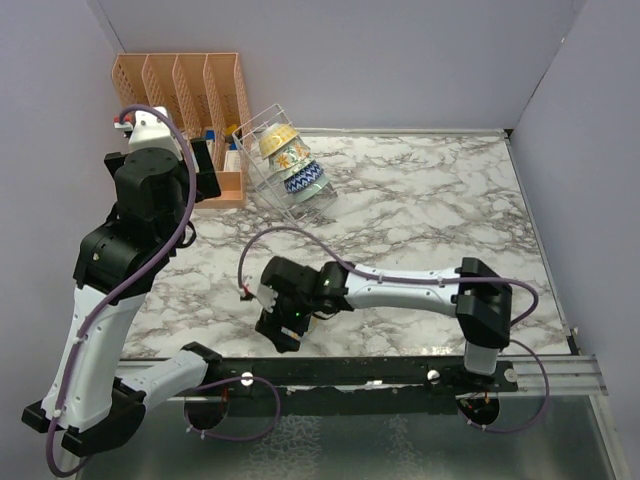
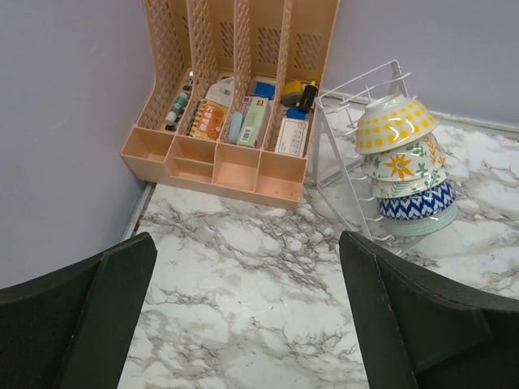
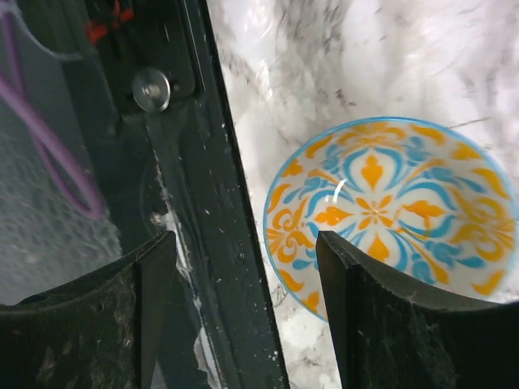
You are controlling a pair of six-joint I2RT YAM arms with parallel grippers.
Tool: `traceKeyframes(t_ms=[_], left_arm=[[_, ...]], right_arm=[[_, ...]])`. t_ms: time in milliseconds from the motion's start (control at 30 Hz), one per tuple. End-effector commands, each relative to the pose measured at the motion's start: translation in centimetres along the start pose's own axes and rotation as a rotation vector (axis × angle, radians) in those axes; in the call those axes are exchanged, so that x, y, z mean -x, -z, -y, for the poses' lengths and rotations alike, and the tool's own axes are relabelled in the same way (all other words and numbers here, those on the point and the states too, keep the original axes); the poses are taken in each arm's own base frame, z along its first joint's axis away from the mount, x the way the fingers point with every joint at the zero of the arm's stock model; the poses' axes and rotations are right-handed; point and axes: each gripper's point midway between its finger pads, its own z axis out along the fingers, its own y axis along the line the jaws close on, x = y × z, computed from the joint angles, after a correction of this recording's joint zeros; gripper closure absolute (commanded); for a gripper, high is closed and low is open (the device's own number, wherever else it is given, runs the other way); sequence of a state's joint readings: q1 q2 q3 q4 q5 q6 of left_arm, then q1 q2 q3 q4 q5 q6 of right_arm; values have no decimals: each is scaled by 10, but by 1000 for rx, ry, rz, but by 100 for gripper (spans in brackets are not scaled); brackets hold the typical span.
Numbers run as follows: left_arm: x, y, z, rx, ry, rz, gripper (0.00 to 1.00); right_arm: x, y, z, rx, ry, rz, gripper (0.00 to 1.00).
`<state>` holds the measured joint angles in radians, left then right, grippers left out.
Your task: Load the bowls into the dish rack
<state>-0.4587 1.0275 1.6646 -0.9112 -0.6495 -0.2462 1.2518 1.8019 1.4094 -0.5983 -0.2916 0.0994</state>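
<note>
Tabletop (image 1: 430,200) of grey-veined white marble spans the walled cell. The left arm (image 1: 130,240) stands raised at the left side, and the right arm (image 1: 400,290) stretches leftward along the near edge. An orange file organizer (image 1: 180,90) sits in the far left corner, with the dish rack (image 2: 345,142) of thin white wire just beside it on its right, tilted. Five bowls lie nested in the rack, one against the next: a yellow-dotted bowl (image 2: 395,123) uppermost, then an orange-flower bowl (image 2: 403,166), a green-patterned bowl, a blue zigzag bowl (image 2: 415,203) and a teal bowl (image 2: 422,225) lowest. A sixth bowl (image 3: 397,203), painted inside with orange and blue leaves, rests upright on the marble near the dark rail (image 3: 219,203) at the table's near edge. The right gripper (image 3: 243,316) hovers over it with jaws spread, one finger above its rim, gripping nothing. The left gripper (image 2: 243,324) hangs released above bare marble, facing the rack.
</note>
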Motion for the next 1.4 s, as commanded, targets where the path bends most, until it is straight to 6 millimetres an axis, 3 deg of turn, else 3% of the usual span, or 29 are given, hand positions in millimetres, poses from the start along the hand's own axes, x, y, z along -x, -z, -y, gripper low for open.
traceKeyframes(t_ms=[0, 167, 400, 533, 800, 933, 1033, 1133, 1367], left_arm=[[-3, 8, -4, 3, 49, -9, 1], [-4, 14, -11, 14, 69, -4, 1], [-3, 17, -15, 25, 69, -1, 1], [-4, 16, -16, 30, 65, 0, 1], [-8, 17, -21, 50, 59, 1, 1], [-10, 17, -23, 59, 55, 2, 1], [-11, 16, -23, 63, 55, 1, 1], [-10, 15, -22, 62, 52, 5, 1], [-6, 16, -25, 72, 50, 28, 1]], right_arm=[[-35, -38, -5, -54, 136, -125, 32], [-49, -55, 4, -148, 156, -166, 34], [-36, -48, 36, -364, 109, -108, 39], [-27, -43, 43, -419, 107, -77, 40], [-28, -44, 41, -393, 147, -80, 67], [-29, -41, 38, -380, 134, -46, 73], [-21, -33, 37, -386, 122, 2, 78], [-6, -23, 40, -400, 96, 50, 99], [44, 10, 50, -315, -18, 201, 99]])
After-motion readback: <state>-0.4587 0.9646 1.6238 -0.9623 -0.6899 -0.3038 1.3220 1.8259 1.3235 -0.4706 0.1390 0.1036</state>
